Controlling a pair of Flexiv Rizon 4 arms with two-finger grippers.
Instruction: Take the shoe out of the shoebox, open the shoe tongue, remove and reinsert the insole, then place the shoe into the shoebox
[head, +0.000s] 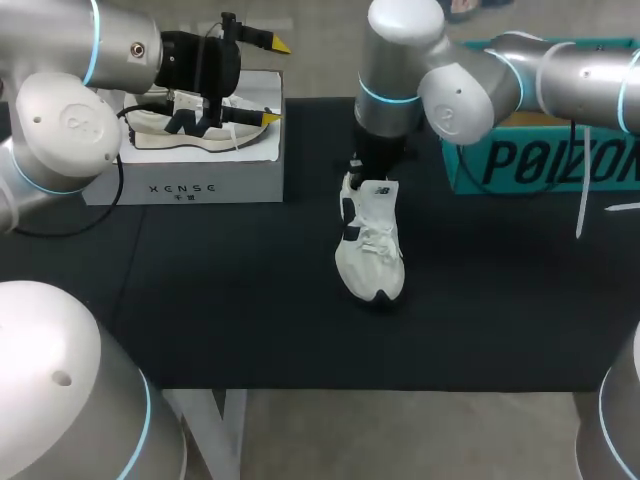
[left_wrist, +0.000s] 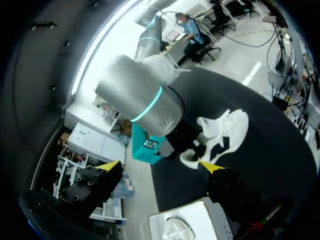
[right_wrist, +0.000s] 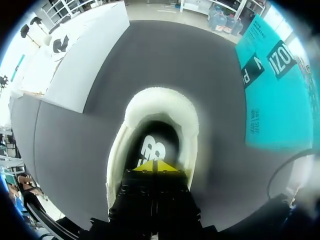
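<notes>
Only the right wrist view looks down into the white shoe (right_wrist: 160, 97): a padded oval collar around the dark insole (right_wrist: 150, 146), with the right claw's (right_wrist: 157, 166) tips pressed together just over the opening. The head view shows the laced shoe flat on the black cloth table (head: 250, 300). It also shows the left claw (head: 275, 82) spread wide above the white cardboard shoebox (head: 200, 180).

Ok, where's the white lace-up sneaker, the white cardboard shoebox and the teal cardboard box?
white lace-up sneaker (head: 375, 240): head view, its laces.
white cardboard shoebox (head: 185, 185): head view, its front wall.
teal cardboard box (head: 540, 165): head view, its front wall.
</notes>
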